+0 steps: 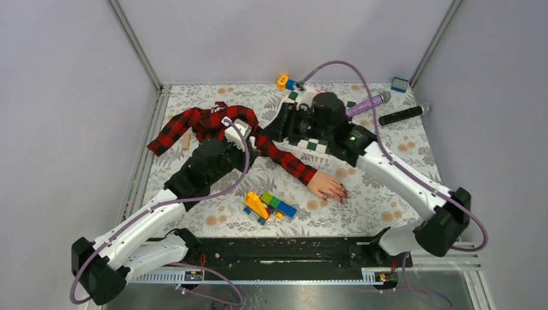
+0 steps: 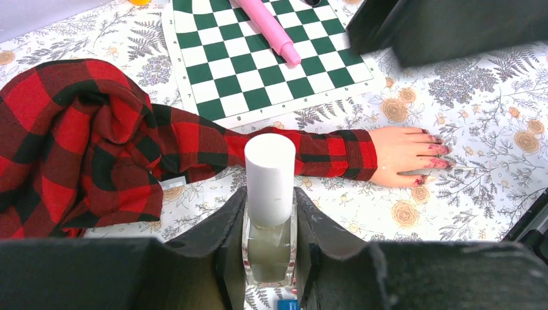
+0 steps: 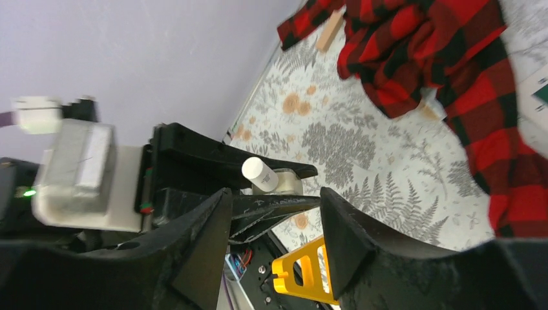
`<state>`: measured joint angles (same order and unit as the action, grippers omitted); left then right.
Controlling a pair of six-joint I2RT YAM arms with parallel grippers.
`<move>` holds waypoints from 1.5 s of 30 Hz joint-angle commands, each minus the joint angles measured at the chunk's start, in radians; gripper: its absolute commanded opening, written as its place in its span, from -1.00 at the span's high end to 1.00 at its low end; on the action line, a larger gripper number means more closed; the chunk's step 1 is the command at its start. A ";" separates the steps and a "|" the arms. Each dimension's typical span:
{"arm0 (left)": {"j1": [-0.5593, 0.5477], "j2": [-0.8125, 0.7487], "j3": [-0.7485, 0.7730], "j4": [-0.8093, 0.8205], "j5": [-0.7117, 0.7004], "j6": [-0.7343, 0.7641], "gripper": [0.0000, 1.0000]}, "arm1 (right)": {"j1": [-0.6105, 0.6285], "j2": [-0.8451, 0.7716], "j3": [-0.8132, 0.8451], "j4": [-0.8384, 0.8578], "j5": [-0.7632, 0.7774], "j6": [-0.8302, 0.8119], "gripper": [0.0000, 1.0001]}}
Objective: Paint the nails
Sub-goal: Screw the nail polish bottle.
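Note:
A pale pink mannequin hand (image 2: 404, 155) in a red-black plaid sleeve (image 2: 194, 142) lies flat on the floral cloth. Its dark-red glossy nails (image 2: 441, 150) point right; from above the nails (image 1: 341, 193) sit right of centre. My left gripper (image 2: 270, 242) is shut on a small pale bottle (image 2: 269, 248) with a white cap (image 2: 269, 177), held upright just near of the sleeve. My right gripper (image 3: 274, 200) stands open with nothing between its fingers. It hovers over the chessboard (image 1: 311, 146) and faces the held bottle (image 3: 274, 181).
A green-white chessboard (image 2: 258, 71) carries a pink cylinder (image 2: 271, 29). Toy bricks (image 1: 268, 206) lie in a pile near the front, with a yellow brick (image 3: 304, 271). A purple microphone (image 1: 368, 103) and a black one (image 1: 404, 115) lie at the back right.

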<state>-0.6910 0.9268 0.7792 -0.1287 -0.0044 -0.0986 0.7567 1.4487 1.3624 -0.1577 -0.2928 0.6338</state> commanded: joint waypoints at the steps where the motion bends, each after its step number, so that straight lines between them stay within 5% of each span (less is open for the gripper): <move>1: -0.002 0.008 0.055 0.072 0.040 0.023 1.00 | -0.072 -0.127 -0.052 0.097 -0.072 -0.009 -0.24; 7: 0.000 0.022 0.082 0.122 0.363 -0.035 1.00 | -0.116 -0.240 -0.135 0.164 -0.136 -0.130 -0.33; 11: 0.001 0.030 0.080 0.246 0.613 -0.140 1.00 | -0.120 -0.364 -0.256 0.396 -0.276 -0.184 -0.36; 20: 0.000 0.062 0.044 0.585 0.983 -0.404 1.00 | -0.119 -0.380 -0.373 0.936 -0.616 0.091 -0.46; 27: -0.003 0.082 0.038 0.739 1.085 -0.528 1.00 | -0.096 -0.281 -0.357 1.200 -0.697 0.286 -0.44; 34: -0.014 0.086 0.046 0.739 1.109 -0.534 1.00 | -0.028 -0.227 -0.313 1.118 -0.734 0.237 -0.37; 45: -0.013 0.089 0.048 0.742 1.103 -0.535 1.00 | -0.007 -0.176 -0.283 1.092 -0.802 0.268 0.04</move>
<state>-0.7017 1.0142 0.8108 0.5362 1.0786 -0.6292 0.7311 1.2579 1.0336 0.9031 -1.0370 0.8764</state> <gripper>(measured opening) 0.261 0.493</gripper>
